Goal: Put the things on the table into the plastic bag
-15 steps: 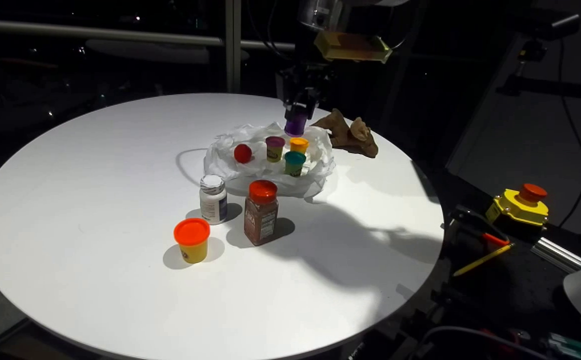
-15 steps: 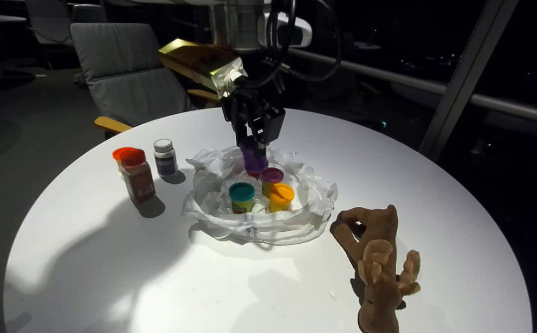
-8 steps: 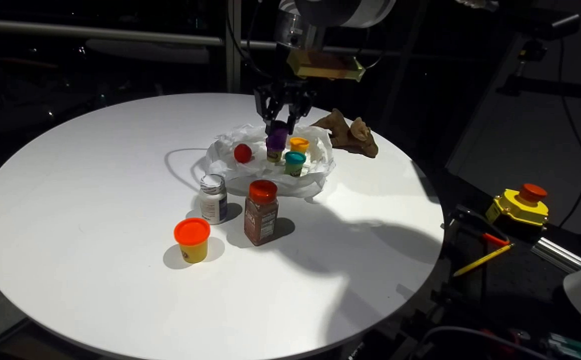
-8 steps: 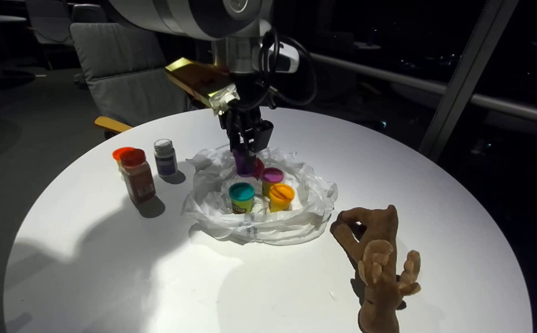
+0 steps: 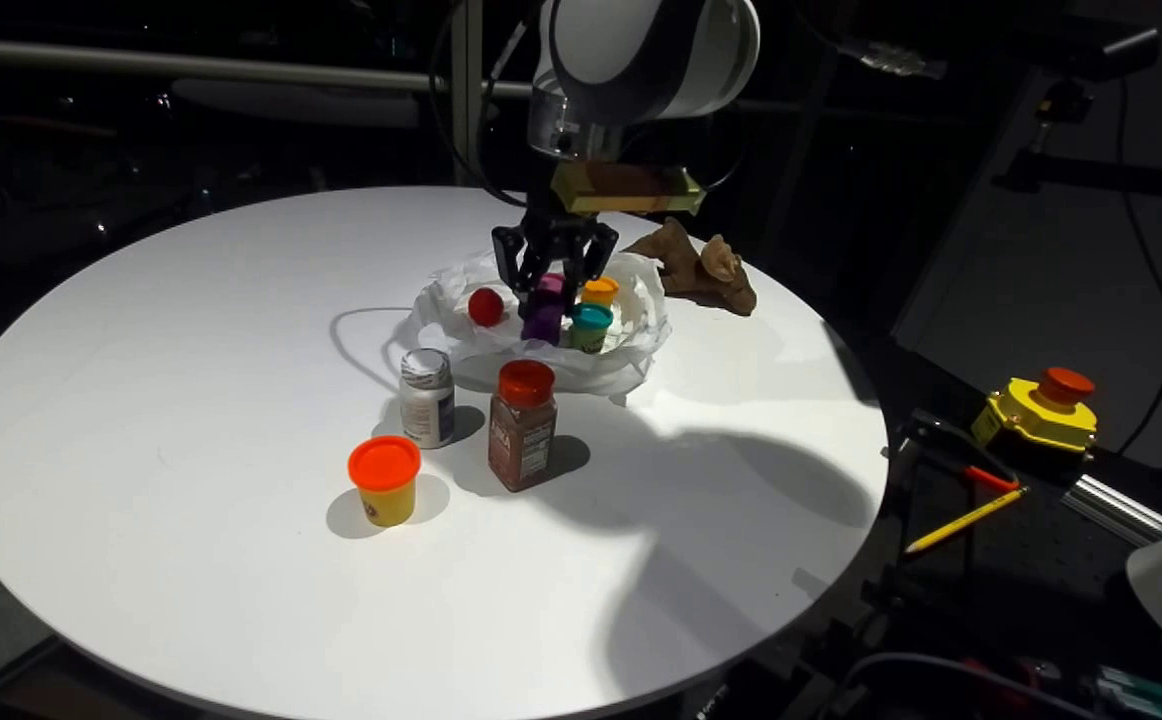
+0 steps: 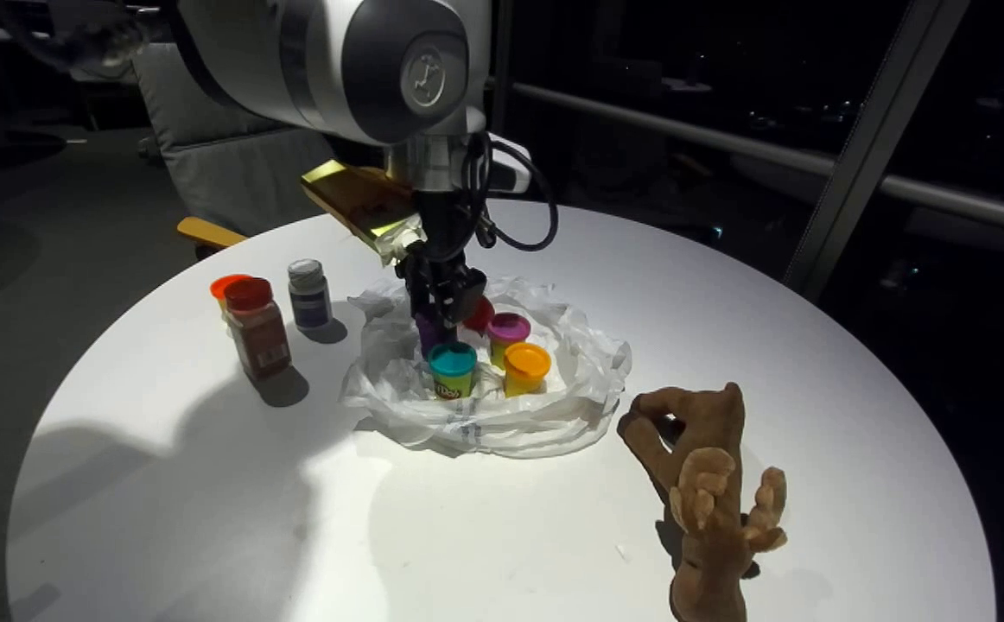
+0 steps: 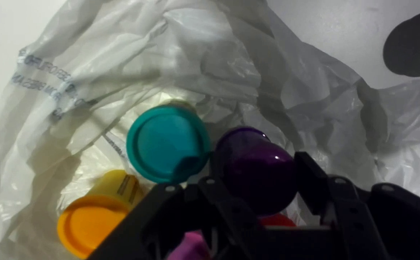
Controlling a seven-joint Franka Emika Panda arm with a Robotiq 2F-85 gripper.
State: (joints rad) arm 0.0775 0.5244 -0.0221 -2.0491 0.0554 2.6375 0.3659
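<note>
Purple cylinder [image 7: 257, 173] is inside the ring of the bag [image 6: 545, 432], and the gripper [image 5: 547, 306] has hold of it, jaws pinching it from both sides. Can't tell if its underside touches the bag. (Clock directions: 12 is the top of whichever view I mention.)

Working outward: in the wrist view the teal tub [image 7: 168, 144] is right beside the cylinder, between 9 and 10 o'clock; touching or not, I can't tell. In an exterior view the red ball [image 5: 486, 307] is also between 9 and 10 from the cylinder. In an exterior view the pink tub [image 6: 509, 330] sits at 3 o'clock, with the yellow tub [image 6: 525, 370] a bit further at about 4. All 3 tubs are upright in the bag, ball in there too.

Outside the bag, in an exterior view, there's a brown plush [image 5: 701, 270] lying near it at 2 o'clock, white bottle [image 5: 428, 405] at 8, red-topped jar [image 5: 521, 440] at 6, then the orange tub [image 5: 387, 490] between 7 and 8. Those last 3 are upright on the round table [image 5: 191, 350].

Off past the table, same view, a pencil [image 5: 966, 522] is at 4 o'clock and a yellow box [image 5: 1036, 415] at 3. Furthest back, in an exterior view, a grey chair [image 6: 230, 177] at 10.
</note>
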